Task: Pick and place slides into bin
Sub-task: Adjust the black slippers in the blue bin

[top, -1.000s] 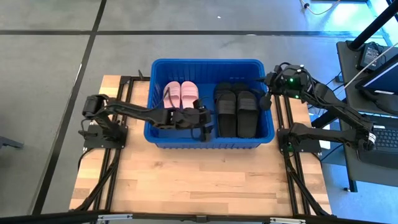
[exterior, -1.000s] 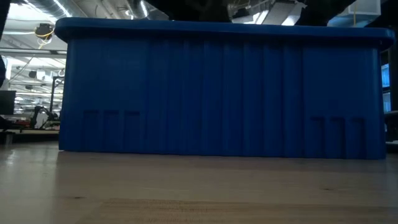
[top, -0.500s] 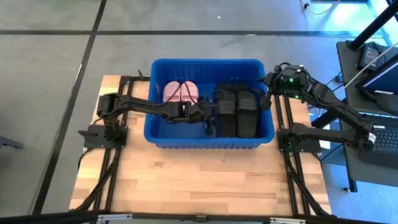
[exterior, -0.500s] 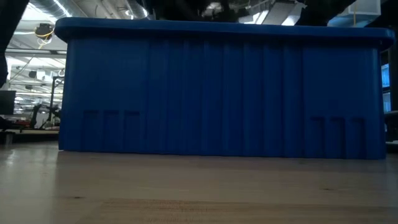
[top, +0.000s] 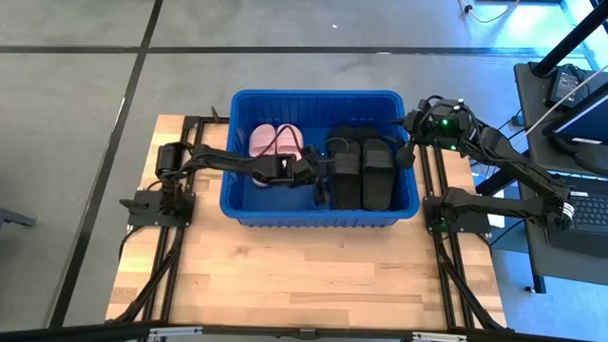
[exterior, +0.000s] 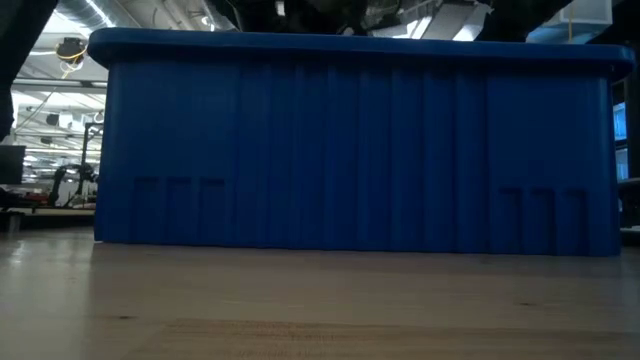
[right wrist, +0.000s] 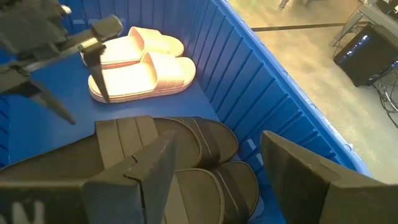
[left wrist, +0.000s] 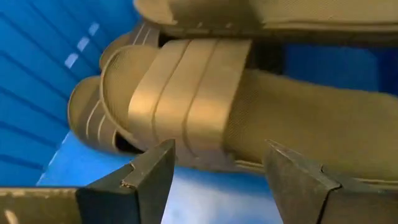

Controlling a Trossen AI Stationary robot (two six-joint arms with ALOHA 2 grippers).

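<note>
The blue bin [top: 323, 214] stands at the table's far middle, and its near wall fills the low view [exterior: 350, 150]. The pale pink pair [top: 274, 141] lies on the bin floor in its left half and shows in the right wrist view [right wrist: 143, 62]. The black slides [top: 363, 171] lie in the right half. My left gripper [top: 320, 190] is inside the bin, open and empty, just left of the black slides; its fingers face a black slide's strap [left wrist: 186, 93]. My right gripper [top: 407, 152] is open and empty over the bin's right rim, looking down on the black slides [right wrist: 180, 149].
The bare wooden table top [top: 304, 275] lies near of the bin. Dark frame rails run along both table sides [top: 171, 256]. A desk with equipment [top: 570, 95] stands beyond the table's right edge.
My left arm has stretched farther into the bin, its wrist going a little toward the far edge and the right, toward the black slides; it still covers part of the pink pair from above. The slides have stayed in place.
</note>
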